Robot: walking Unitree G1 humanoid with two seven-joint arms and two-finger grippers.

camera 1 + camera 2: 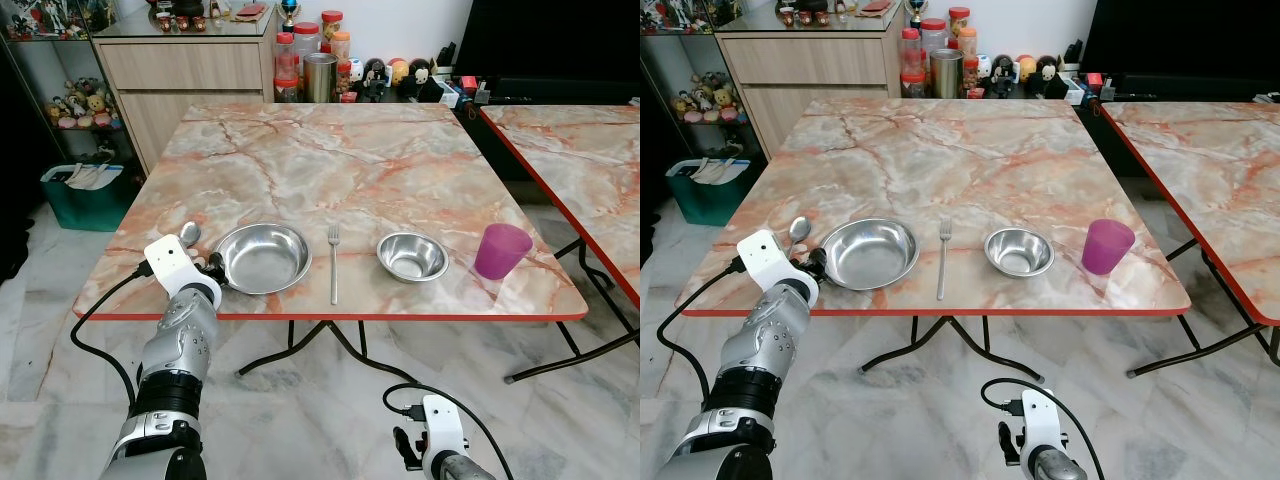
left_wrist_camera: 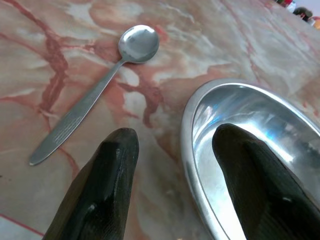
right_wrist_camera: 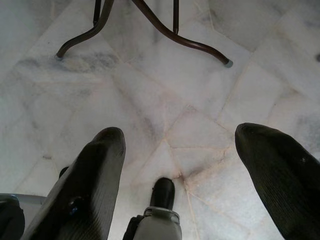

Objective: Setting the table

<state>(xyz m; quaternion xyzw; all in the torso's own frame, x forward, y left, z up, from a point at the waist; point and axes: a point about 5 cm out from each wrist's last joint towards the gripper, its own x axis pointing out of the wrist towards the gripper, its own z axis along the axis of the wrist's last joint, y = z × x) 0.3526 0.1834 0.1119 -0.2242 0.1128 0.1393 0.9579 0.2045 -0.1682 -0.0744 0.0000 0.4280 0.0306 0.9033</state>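
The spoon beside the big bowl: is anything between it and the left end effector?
Nothing visible blocks it. The spoon lies on bare table just ahead of the open left end effector. The big bowl sits beside that path, with one finger over its rim.

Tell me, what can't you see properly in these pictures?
- Spoon: in the eye views the left gripper's white wrist hides its handle.
- Big bowl: cut off by the left wrist view's edge.
- Jars behind the table: labels too small to read.
- Right gripper: hangs over the floor.
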